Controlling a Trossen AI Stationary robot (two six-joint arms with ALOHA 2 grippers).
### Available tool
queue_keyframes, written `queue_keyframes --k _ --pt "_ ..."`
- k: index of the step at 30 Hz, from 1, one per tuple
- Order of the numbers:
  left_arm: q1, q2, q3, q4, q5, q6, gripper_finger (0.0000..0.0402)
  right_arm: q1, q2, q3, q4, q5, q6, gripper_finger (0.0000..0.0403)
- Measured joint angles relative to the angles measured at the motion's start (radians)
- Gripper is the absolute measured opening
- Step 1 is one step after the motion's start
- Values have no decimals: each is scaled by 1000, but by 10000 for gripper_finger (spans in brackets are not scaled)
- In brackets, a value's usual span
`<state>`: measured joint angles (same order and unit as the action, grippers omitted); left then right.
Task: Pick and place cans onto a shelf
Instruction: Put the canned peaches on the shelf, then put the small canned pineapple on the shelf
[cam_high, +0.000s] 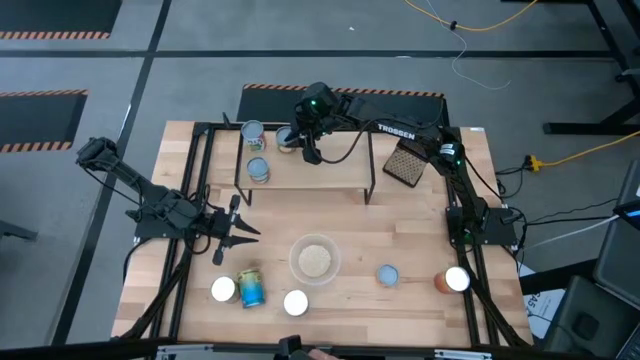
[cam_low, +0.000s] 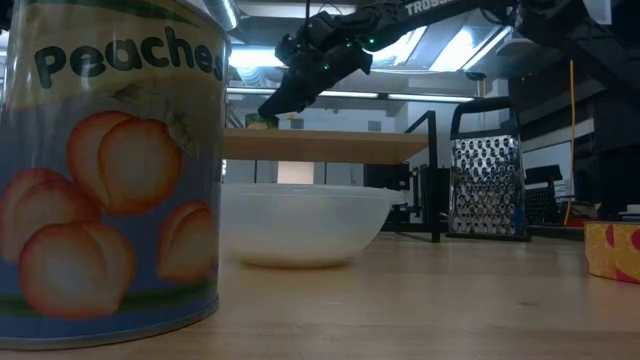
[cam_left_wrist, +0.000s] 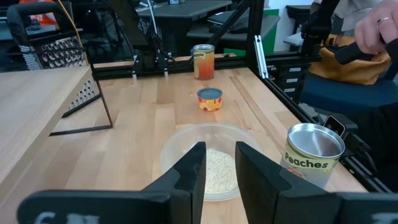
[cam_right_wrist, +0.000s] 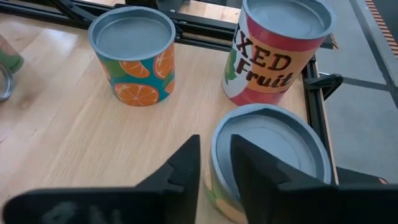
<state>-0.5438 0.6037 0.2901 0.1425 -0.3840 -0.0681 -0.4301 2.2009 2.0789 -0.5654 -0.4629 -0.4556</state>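
Right gripper (cam_high: 288, 137) over a can (cam_high: 286, 139) at the shelf's (cam_high: 330, 172) upper-left corner — fingers slightly apart

Eight cans: three on the shelf at upper centre — orange-slice (cam_right_wrist: 132, 55), Mixed Fruit (cam_right_wrist: 281, 50), grey-topped — five on the counter (cam_high: 400, 230) below; left gripper (cam_high: 236, 233) waits mid-left, fingers parted.

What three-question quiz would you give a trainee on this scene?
1. How many cans stand on the shelf?
2. True or false: the bowl sits on the shelf.
3. Which gripper is above the shelf? A: left. B: right.

Key:
1. Three; the other two are at and.
2. False: it sits on the table, apart from the shelf.
3. B: the right gripper is over the shelf beside a can. The left gripper hangs open over the table's left side.
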Motion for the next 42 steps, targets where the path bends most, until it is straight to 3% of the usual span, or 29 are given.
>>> queue_keyframes --k 4,10,18,22,27,33,42 --pt "0 0 0 0 0 0 79 0 -1 0 1 1 0 121" --pt "0 0 0 0 0 0 79 0 -1 26 -16 2 1 123" --pt "0 0 0 0 0 0 79 38 -3 281 -291 1 6 122" --pt "0 0 0 -1 0 0 79 77 -95 229 -367 11 33 122" --pt "0 1 0 -3 3 0 79 133 -162 228 -589 22 63 122" --pt "0 19 0 -1 4 0 79 229 -187 216 -867 -51 50 122" --pt "0 79 0 1 4 -2 79 445 -207 -4 -871 -54 132 122"
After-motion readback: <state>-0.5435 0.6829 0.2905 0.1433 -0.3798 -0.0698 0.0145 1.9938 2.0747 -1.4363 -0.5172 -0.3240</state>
